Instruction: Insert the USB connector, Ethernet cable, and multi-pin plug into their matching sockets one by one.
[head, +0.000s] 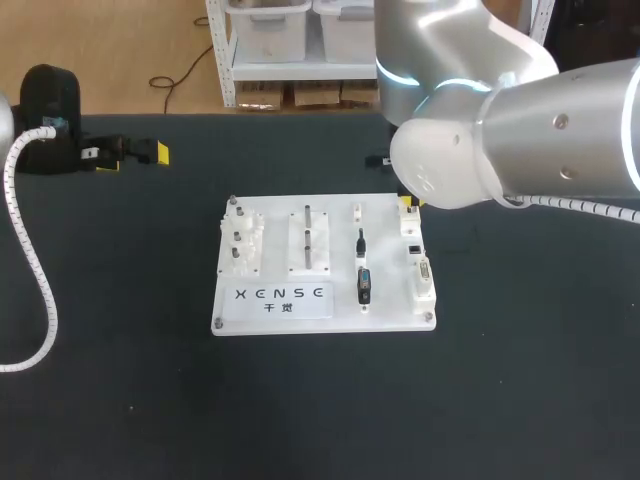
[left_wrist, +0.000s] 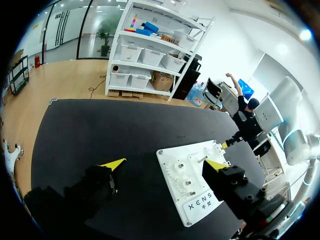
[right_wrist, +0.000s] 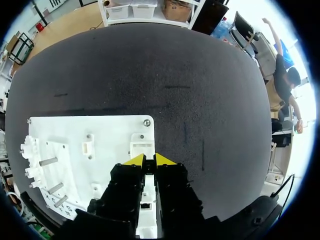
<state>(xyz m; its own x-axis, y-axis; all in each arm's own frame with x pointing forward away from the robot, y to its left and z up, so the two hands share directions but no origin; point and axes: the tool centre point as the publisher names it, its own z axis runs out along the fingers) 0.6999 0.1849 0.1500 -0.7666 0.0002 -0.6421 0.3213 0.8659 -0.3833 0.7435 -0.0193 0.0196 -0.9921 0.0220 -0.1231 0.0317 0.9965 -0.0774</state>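
White socket board (head: 320, 325) on the black surface (head: 120, 400): a plug in the right tool at its socket, so this reads as an insertion.
At far left, the left tool (head: 134, 158) sits well apart from the board, its tips spread wide and holding nothing. On the board the black USB connector (head: 364, 285) lies with its cable running toward the far edge; whether it is seated I cannot tell. Just right of it runs the socket column (head: 420, 270). The right tool (right_wrist: 150, 160) hangs over that column's far end, tips all but together, with a small plug gripped between them. The next move probably calls for finishing seating the held plug in its matching socket, then opening to let it go.
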